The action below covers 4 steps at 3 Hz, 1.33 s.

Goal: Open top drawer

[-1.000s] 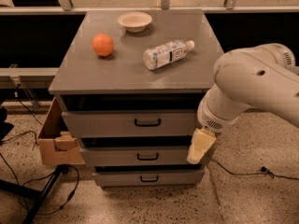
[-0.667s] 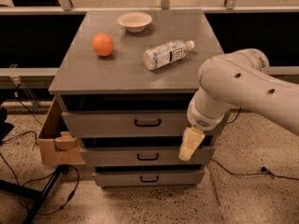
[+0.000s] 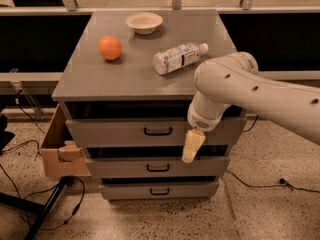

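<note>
Downturned hand (image 3: 192, 145) at the top drawer (image 3: 110, 132) front (right of its handle (image 3: 158, 131))

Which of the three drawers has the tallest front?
The top drawer, under the tabletop; the middle drawer and bottom drawer are shorter, narrower. Gripper hangs at the top drawer's lower right.

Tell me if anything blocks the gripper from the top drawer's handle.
Nothing visible does. The gripper hangs just right of the black handle on the top drawer, with only bare drawer front between them. The cardboard box sits off to the left.
</note>
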Tool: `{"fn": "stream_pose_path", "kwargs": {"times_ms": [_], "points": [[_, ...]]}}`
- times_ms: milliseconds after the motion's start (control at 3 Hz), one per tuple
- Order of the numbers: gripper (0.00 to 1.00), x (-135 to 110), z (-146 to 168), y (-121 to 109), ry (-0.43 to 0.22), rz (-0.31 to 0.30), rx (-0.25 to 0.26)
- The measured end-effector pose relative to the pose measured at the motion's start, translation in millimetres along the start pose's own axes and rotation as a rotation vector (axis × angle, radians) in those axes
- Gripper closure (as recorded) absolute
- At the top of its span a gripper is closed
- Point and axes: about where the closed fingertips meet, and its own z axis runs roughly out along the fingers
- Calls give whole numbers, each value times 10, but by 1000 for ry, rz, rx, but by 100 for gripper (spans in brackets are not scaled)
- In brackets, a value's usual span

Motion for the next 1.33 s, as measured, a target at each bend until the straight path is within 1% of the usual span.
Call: {"fn": "stream_pose_path", "kwargs": {"times_ms": [333,667,1000,1333], "points": [[0,-74,179,-42,20,-33,-26],[18,-132,334,-23,20,-57,-70],[42,-1,291,100,38,-72,-105],[64,166,183,242,60,-65,-125]]}}
